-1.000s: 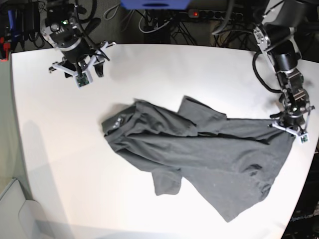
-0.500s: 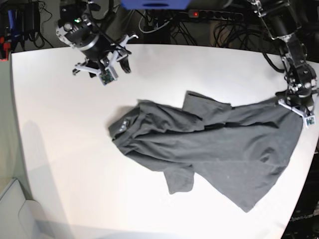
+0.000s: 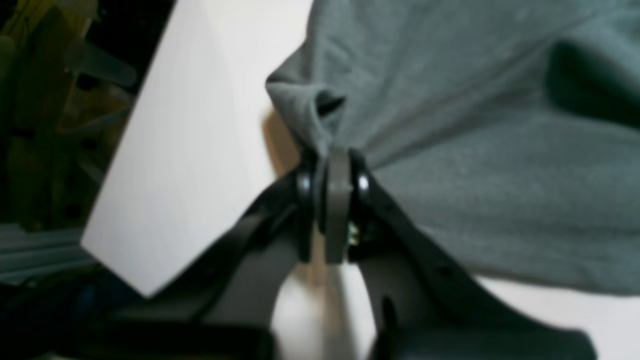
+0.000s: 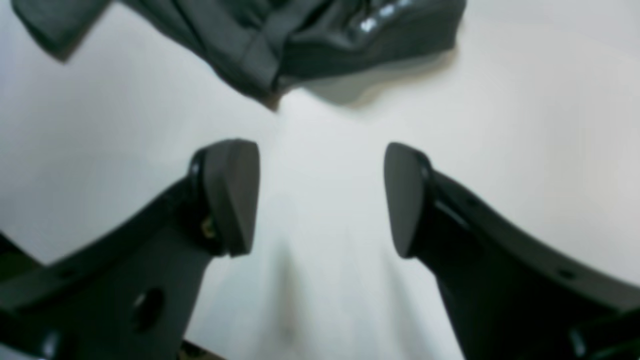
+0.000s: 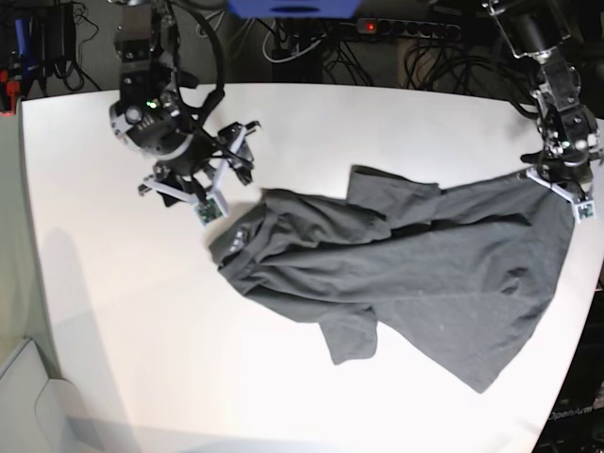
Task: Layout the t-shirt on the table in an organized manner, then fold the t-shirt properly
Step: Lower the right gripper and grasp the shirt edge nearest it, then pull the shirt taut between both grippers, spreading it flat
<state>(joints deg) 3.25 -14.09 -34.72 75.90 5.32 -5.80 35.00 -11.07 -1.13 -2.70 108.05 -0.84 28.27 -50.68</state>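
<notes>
We see the dark charcoal-grey t-shirt [image 5: 415, 274] lying rumpled and slanted across the white table [image 5: 113, 321], its collar bunched, one sleeve folded, one hem corner pulled toward the table's edge.

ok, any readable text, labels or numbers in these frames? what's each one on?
"OpenArm": faint, cut off at the frame edge, on the dark surface past the lower right edge of the table.
The neck label of the t-shirt shows pale marks, too blurred to read.
Nothing else is legible.
</notes>
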